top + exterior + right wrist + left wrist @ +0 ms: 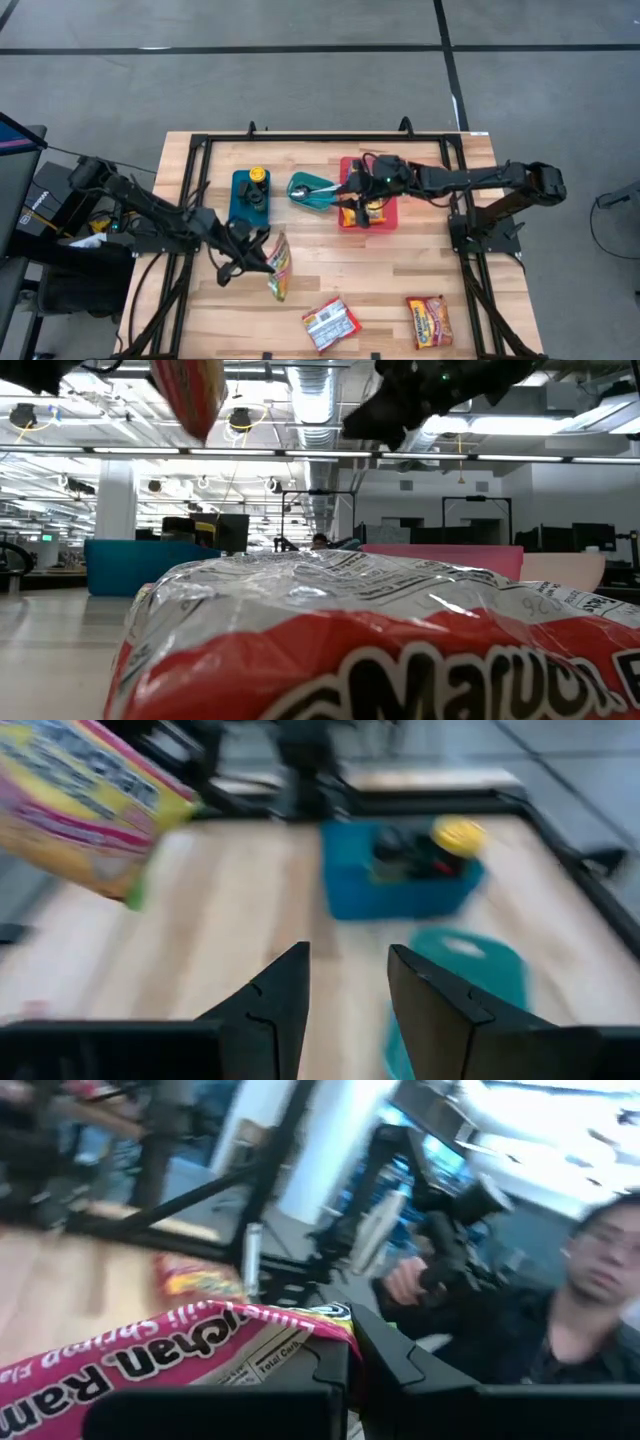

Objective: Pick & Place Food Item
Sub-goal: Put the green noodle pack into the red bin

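A pink and yellow ramen packet hangs in the air left of the table's middle, with my left gripper shut on it. In the low view it shows high at the top left. My right gripper hovers open over the red tray at the far middle, with nothing between its fingers. The tray holds a yellow and red packet. Two more packets lie flat near the front edge, one white and red and one red and yellow. My left gripper pinches the packet's edge between its two fingers. It comes in level from the table's left. The packet is lifted clear of the table and stretches out to one side of the fingers, printed face showing.
A blue bin with a yellow-capped item stands at the far left. A teal bowl with a spoon sits between the bin and the tray. A black frame rims the table. A person shows beyond the table.
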`<action>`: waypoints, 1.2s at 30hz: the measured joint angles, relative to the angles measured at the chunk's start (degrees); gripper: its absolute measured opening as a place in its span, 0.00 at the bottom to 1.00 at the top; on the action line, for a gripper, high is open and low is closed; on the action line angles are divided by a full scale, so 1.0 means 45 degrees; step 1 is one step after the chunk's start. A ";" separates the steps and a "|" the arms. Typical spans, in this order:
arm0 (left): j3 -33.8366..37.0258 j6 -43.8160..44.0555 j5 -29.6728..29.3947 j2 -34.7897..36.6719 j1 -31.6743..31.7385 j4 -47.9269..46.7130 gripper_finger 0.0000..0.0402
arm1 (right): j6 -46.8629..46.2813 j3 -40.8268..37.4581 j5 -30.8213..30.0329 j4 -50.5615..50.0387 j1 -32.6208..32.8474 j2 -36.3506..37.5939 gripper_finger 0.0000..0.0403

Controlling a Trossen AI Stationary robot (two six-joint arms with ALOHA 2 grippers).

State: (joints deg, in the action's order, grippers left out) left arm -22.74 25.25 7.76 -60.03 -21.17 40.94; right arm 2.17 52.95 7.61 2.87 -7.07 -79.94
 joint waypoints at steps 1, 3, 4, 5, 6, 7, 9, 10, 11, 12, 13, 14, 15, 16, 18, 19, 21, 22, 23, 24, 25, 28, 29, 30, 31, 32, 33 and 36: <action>-0.0196 -0.0214 0.0410 -0.0118 0.0060 -0.0022 0.00 | 0.0000 0.0000 0.0657 0.0235 -0.0119 0.0000 0.33; -0.0545 -0.0543 0.1198 -0.0302 0.0257 -0.0470 0.00 | -0.0005 0.0000 0.2184 0.0768 -0.0348 0.0000 0.33; -0.0684 -0.0656 0.1540 -0.0433 0.0367 -0.0724 0.00 | -0.0005 0.0000 0.2936 0.1013 -0.0447 0.0000 0.33; -0.0796 -0.0760 0.1844 -0.0584 0.0501 -0.0937 0.00 | -0.0005 0.0000 0.3534 0.1238 -0.0531 0.0000 0.33; -0.0885 -0.0794 0.2117 -0.0729 0.0669 -0.1228 0.00 | -0.0008 0.0000 0.3982 0.1462 -0.0592 0.0000 0.33; -0.0961 -0.0799 0.2369 -0.0899 0.0841 -0.1421 0.00 | -0.0010 0.0000 0.4250 0.1663 -0.0636 0.0000 0.33; -0.1061 -0.0801 0.2808 -0.1270 0.1151 -0.1708 0.00 | 0.0000 0.0000 0.4364 0.1984 -0.0591 0.0000 0.33; -0.1089 -0.0801 0.3017 -0.1466 0.1289 -0.1756 0.00 | 0.0045 0.0000 0.4354 0.2032 -0.0545 0.0000 0.33; -0.1168 -0.0791 0.3235 -0.1689 0.1387 -0.1767 0.00 | 0.0178 0.0000 0.4351 0.2039 -0.0502 -0.0020 0.33; -0.1260 -0.0786 0.3513 -0.1873 0.1461 -0.1771 0.00 | 0.0271 0.0002 0.4356 0.2155 -0.0444 -0.0154 0.33; -0.1355 -0.0796 0.3791 -0.1994 0.1500 -0.1765 0.00 | 0.0287 0.0015 0.4363 0.2304 -0.0389 -0.0352 0.33; -0.1484 -0.0807 0.4078 -0.2099 0.1495 -0.1745 0.00 | 0.0287 0.0006 0.4370 0.2247 -0.0340 -0.0522 0.33; -0.1635 -0.0852 0.4320 -0.2204 0.1495 -0.1680 0.00 | 0.0287 -0.0024 0.4387 0.2191 -0.0340 -0.0721 0.33; -0.1778 -0.0860 0.4520 -0.2293 0.1490 -0.1640 0.00 | 0.0287 -0.0019 0.4418 0.2466 -0.0344 -0.0993 0.33; -0.1974 -0.0875 0.4885 -0.2303 0.1486 -0.1693 0.00 | 0.0192 0.0005 0.4958 0.2969 -0.0419 -0.1616 0.33; -0.2067 -0.0878 0.5024 -0.2303 0.1486 -0.1667 0.00 | 0.0107 0.0000 0.5545 0.3320 -0.0474 -0.1962 0.33; -0.2092 -0.0888 0.5073 -0.2293 0.1486 -0.1608 0.00 | -0.0194 0.0093 0.6934 0.4291 -0.0575 -0.2668 0.33; -0.2088 -0.0888 0.5078 -0.2293 0.1486 -0.1680 0.00 | -0.0416 0.0193 0.7582 0.4723 -0.0607 -0.2974 0.33; -0.2085 -0.0888 0.5075 -0.2293 0.1486 -0.1758 0.00 | -0.0711 0.0338 0.7938 0.5118 -0.0648 -0.3253 0.33; -0.2085 -0.0888 0.5073 -0.2298 0.1486 -0.1790 0.00 | -0.0896 0.0513 0.8029 0.5355 -0.0677 -0.3513 0.33; -0.2080 -0.0892 0.5073 -0.2298 0.1486 -0.1786 0.00 | -0.1014 0.0699 0.8049 0.5471 -0.0690 -0.3792 0.33; -0.2077 -0.0893 0.5084 -0.2298 0.1476 -0.1745 0.00 | -0.1146 0.1218 0.8235 0.5371 -0.0793 -0.4674 0.33; -0.2075 -0.0891 0.5126 -0.2298 0.1476 -0.1691 0.00 | -0.1156 0.1408 0.8415 0.5385 -0.0811 -0.4946 0.33; -0.2075 -0.0893 0.5175 -0.2298 0.1476 -0.1653 0.00 | -0.1157 0.1598 0.8644 0.5427 -0.0811 -0.5187 0.33; -0.2075 -0.0893 0.5199 -0.2298 0.1476 -0.1652 0.00 | -0.1156 0.1784 0.8955 0.5433 -0.0805 -0.5404 0.33; -0.2075 -0.0893 0.5229 -0.2298 0.1472 -0.1661 0.00 | -0.1156 0.2002 0.9249 0.5506 -0.0777 -0.5642 0.33; -0.2075 -0.0893 0.5236 -0.2298 0.1471 -0.1664 0.00 | -0.1166 0.2194 0.9576 0.5538 -0.0768 -0.5856 0.33; -0.2075 -0.0893 0.5238 -0.2298 0.1471 -0.1664 0.00 | -0.1421 0.2524 1.0593 0.5834 -0.0722 -0.6317 0.33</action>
State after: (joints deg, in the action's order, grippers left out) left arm -32.08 21.23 31.33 -70.37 -14.55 33.45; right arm -4.22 64.31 55.28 29.13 -10.32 -108.37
